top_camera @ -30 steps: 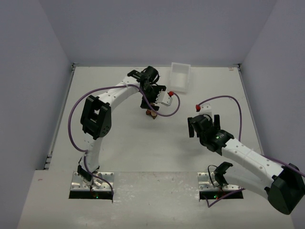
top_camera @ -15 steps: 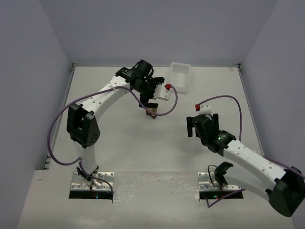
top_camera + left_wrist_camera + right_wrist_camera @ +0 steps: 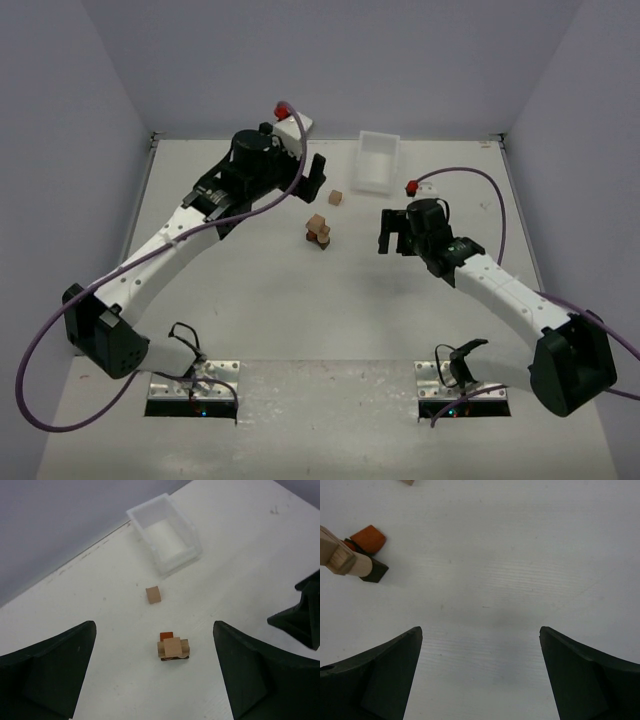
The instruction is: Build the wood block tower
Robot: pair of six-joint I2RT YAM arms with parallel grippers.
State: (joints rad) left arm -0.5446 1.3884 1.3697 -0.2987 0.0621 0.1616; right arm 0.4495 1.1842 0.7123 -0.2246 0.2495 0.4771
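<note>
Cube (image 3: 336,197) lies loose just up-frame of the tower (image 3: 318,231), nearer the left gripper (image 3: 314,180) than the right gripper (image 3: 391,232); both wide open, empty.

The small stack of tan, orange-brown and dark wooden blocks (image 3: 173,649) is bare matt wood, end grain showing on a tan bar. The white rectangular plastic tray (image 3: 181,562) looks smooth, slightly translucent. The white counter (image 3: 520,580) is matt, finely streaked. The left claw (image 3: 154,630) and right claw (image 3: 480,630) are matt black plastic.
</note>
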